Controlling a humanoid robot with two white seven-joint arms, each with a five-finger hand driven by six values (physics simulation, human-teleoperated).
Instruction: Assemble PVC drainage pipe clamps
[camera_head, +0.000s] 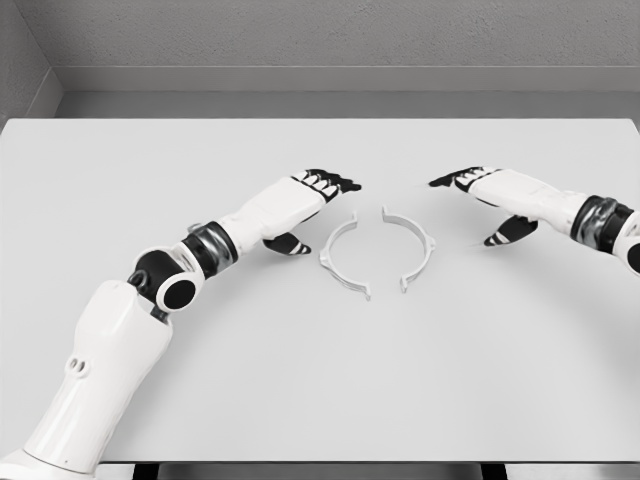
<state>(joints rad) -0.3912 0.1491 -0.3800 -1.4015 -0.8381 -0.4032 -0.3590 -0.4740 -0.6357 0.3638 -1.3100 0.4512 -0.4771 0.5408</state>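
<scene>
Both hands open, holding nothing. Left clamp half (343, 258) sits just below-right of left hand (318, 188) fingertips; right clamp half (413, 248) below-left of right hand (478, 184). Halves apart, open sides facing.

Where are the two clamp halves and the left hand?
left clamp half (334, 250): head view, middle of its curved band.
right clamp half (424, 248): head view, middle of its curved band.
left hand (312, 192): head view, back of the hand.

Two clamp halves (377, 253) between open hands
</scene>
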